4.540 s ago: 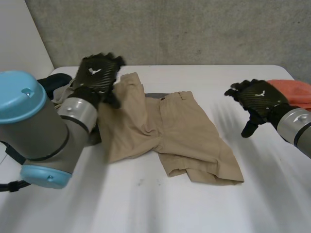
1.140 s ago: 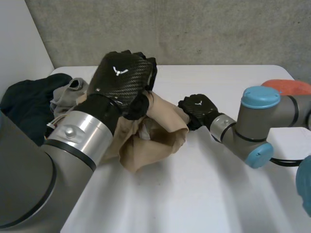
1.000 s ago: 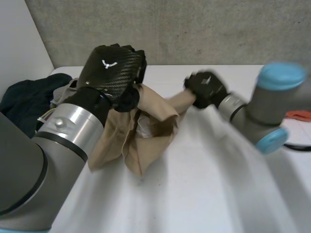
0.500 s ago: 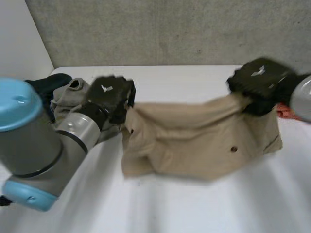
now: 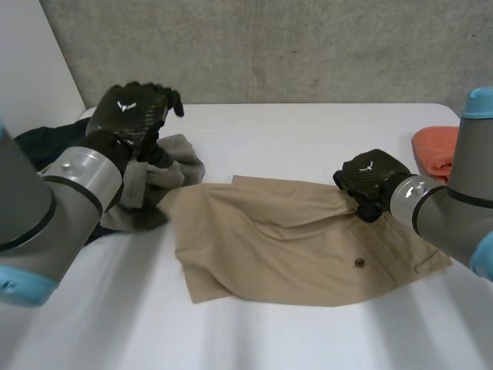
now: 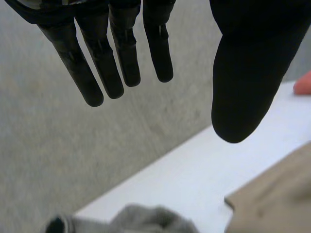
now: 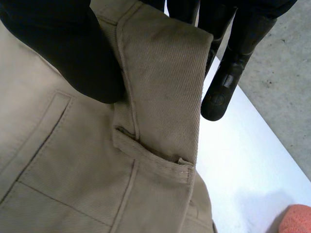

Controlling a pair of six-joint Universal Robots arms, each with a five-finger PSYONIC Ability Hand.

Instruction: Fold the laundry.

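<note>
we see the khaki shorts (image 5: pixel 285 243) spread out near the middle of the white tabletop (image 5: pixel 269 335), mostly flat, with a ridge of cloth running along the far edge toward the right hand (image 5: pixel 371 179). a small dark button (image 5: pixel 359 263) shows on the cloth just below that hand.

the right hand sits at the far edge of the shorts, toward their right end. in the right wrist view the thumb (image 7: pixel 73 53) presses on one side of the waistband and the fingers (image 7: pixel 233 73) curl on the other, so the hand (image 7: pixel 73 48) has the waistband of the shorts (image 7: pixel 73 189) pinched. a belt loop lies just below the pinched strip. the tabletop (image 7: pixel 238 165) shows beside the shorts there, with an orange cloth (image 7: pixel 297 221) at its edge.

the left hand (image 5: pixel 132 116) hovers over a grey garment (image 5: pixel 169 173) at the left side of the tabletop, apart from the shorts. in the left wrist view its fingers (image 6: pixel 121 53) are straight and the thumb stands well away from them, so the hand (image 6: pixel 250 68) is wide open and has hold of nothing. below it we make out the grey garment (image 6: pixel 146 221), a corner of the shorts (image 6: pixel 277 199) and the tabletop (image 6: pixel 194 165).

a dark garment (image 5: pixel 38 142) lies beyond the grey one at the far left. the orange cloth (image 5: pixel 433 150) rests at the right end, behind the right arm.
</note>
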